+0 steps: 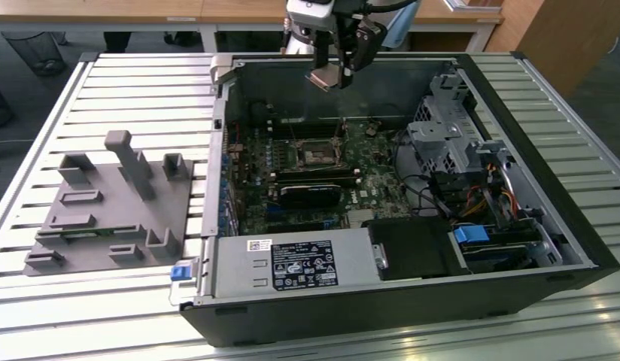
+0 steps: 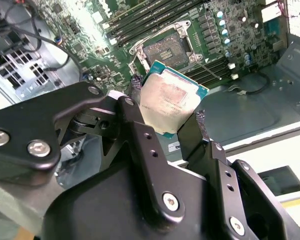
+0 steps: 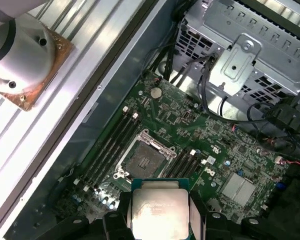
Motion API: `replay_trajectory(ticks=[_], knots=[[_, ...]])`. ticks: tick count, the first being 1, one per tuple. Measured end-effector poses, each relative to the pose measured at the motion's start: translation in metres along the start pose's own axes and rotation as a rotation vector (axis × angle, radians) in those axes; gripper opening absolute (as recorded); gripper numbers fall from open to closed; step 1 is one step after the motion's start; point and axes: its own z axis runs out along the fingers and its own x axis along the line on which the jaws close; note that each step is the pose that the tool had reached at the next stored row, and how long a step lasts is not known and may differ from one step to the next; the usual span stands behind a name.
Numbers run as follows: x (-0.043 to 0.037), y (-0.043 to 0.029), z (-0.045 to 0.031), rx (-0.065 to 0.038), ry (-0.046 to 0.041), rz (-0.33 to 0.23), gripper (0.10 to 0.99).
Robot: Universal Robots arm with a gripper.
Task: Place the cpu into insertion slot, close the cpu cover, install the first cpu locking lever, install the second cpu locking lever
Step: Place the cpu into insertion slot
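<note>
Cpu, a small flat silvery-beige square chip, was clamped in the black gripper above the green motherboard. The square black insertion slot lay empty, with no step finished.

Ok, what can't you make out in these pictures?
- In the second wrist view, the fingers clamping the cpu hide two of its edges.
- In the first wrist view, the picture's edge cuts off part of the cpu.
- In the exterior view, the slot's pins are too small to see.
- There too, the top edge cuts off the arm.
</note>
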Motion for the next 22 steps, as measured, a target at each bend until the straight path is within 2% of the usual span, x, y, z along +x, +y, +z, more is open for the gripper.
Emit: replay_trajectory(ticks=[4,9,22], knots=[[0.0000,0.0000,0.0006,-0.001,-0.0066,0.071,0.541],[0.0000,-0.0001,0.0009,-0.002,-0.0121,0.133,0.541],[0.0000,-0.0001,0.0015,-0.004,-0.0220,0.245,0.541]])
